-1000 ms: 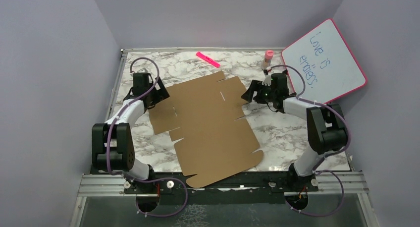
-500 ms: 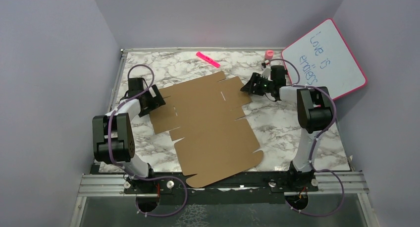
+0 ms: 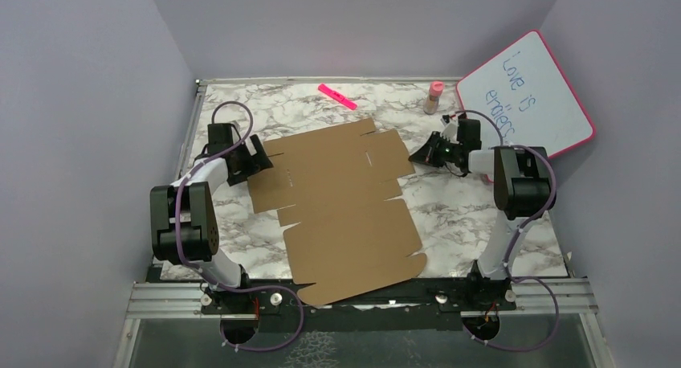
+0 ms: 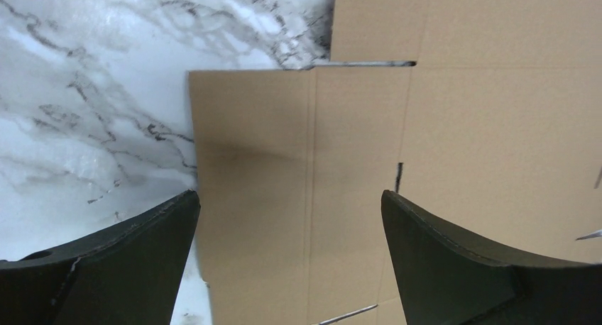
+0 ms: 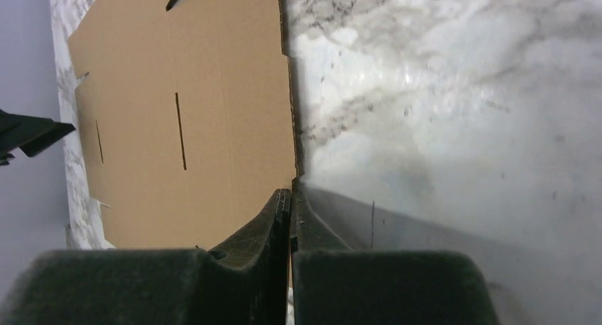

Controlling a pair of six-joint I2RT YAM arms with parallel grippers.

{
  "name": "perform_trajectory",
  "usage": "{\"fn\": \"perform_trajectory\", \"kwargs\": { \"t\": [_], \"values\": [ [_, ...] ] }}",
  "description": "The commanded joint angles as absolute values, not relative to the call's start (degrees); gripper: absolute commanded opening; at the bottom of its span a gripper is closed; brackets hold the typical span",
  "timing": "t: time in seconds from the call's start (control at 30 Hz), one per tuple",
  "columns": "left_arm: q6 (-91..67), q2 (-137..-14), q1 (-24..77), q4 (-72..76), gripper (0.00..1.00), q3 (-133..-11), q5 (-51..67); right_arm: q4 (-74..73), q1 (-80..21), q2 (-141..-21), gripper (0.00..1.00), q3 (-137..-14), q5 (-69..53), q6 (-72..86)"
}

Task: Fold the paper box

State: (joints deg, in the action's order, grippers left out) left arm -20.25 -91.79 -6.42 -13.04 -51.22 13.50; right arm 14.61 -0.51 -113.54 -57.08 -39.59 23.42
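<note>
Watching from beside the rig, I'd say the step in hand is getting hold of the paper box (image 3: pixel 345 215) at its far side edges, so a side panel can be raised along its crease.

The right tool (image 5: pixel 291 192) has its fingers pressed together right at the box's right-hand edge, one finger over cardboard and the other over marble. I cannot tell whether any cardboard is caught between them. If none is, a lift would slide off, so it wants a proper bite first.

The left tool (image 4: pixel 289 197) is spread wide, straddling a side flap (image 4: pixel 252 162) without touching it. It should come down squarely over that flap's outer edge and close before lifting. Both sides are best raised together so the sheet does not skid.

The box lies unfolded and flat in the middle of the marbled surface (image 3: pixel 482 215), between the two arms, with its near end at the front edge. It is plain brown and unprinted, with notched outlines, thin slots (image 5: pixel 180 130) and faint pressed creases. A sheet like that looks light and easily pushed.
</note>
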Motion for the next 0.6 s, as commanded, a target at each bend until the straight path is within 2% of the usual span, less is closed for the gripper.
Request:
{"fn": "perform_trajectory", "kwargs": {
  "t": [0.0, 0.33, 0.5, 0.57],
  "values": [
    [-20.5, -92.3, -6.8, -12.5, 0.99, -54.8, 18.6, 12.6, 1.0, -109.2, 0.05, -53.2, -38.6, 22.4],
    [-22.0, -98.1, -6.8, -9.9, 0.99, -61.9, 22.4, 9.4, 2.5, -101.4, 0.05, -46.2, -30.3, 22.9],
    [-22.3, -103.5, -6.8, -7.7, 0.98, -67.2, 25.8, 10.4, 2.5, -98.1, 0.18, -46.3, -25.8, 21.5],
    [-23.1, -105.5, -6.8, -6.4, 0.96, -68.7, 27.8, 10.9, 2.5, -98.2, 0.27, -48.8, -25.4, 20.6]
  ]
}}
